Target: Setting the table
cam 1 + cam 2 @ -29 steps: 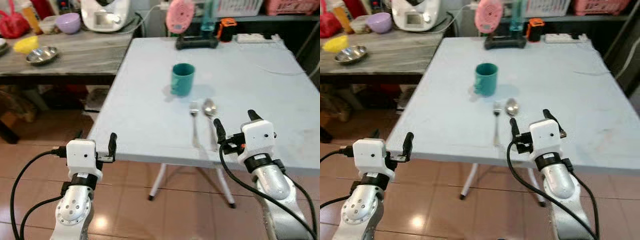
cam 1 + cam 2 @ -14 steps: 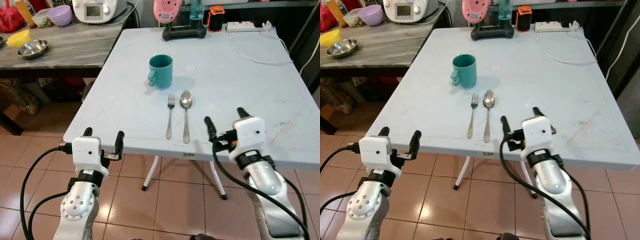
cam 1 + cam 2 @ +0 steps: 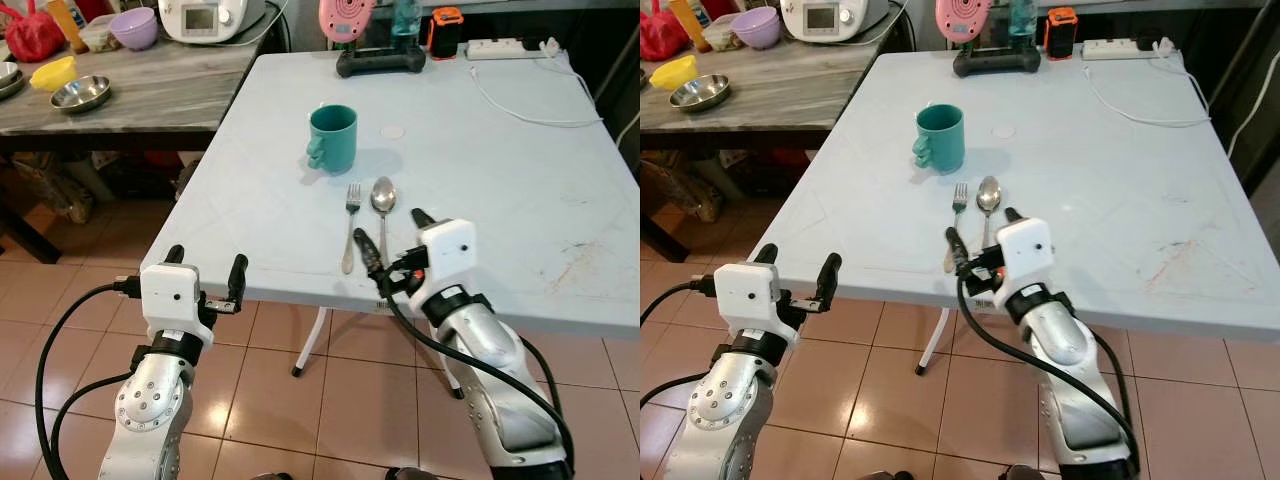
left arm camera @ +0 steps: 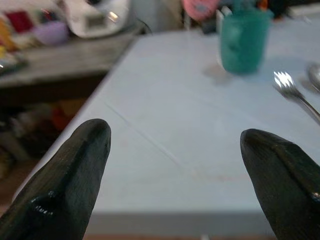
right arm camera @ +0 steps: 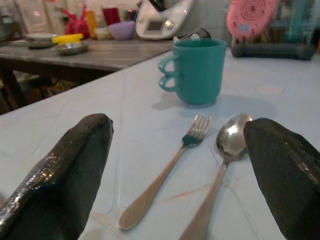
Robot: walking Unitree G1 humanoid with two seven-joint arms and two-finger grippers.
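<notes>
Right gripper (image 3: 393, 235) hovers spread over the fork (image 3: 350, 226) and spoon (image 3: 381, 204) handles (grasping nothing); left gripper (image 3: 206, 268) also spread, off the table (image 3: 500, 170) edge

Both eye views look forward and down over the table's (image 3: 250, 180) near edge. Each wrist view looks low along the tabletop toward the teal mug (image 5: 199, 70), which all views share.

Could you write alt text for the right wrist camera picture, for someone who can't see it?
Between the right hand's two open black fingers, a fork and spoon lie side by side on a pale blue table, with a teal mug behind them.
</notes>
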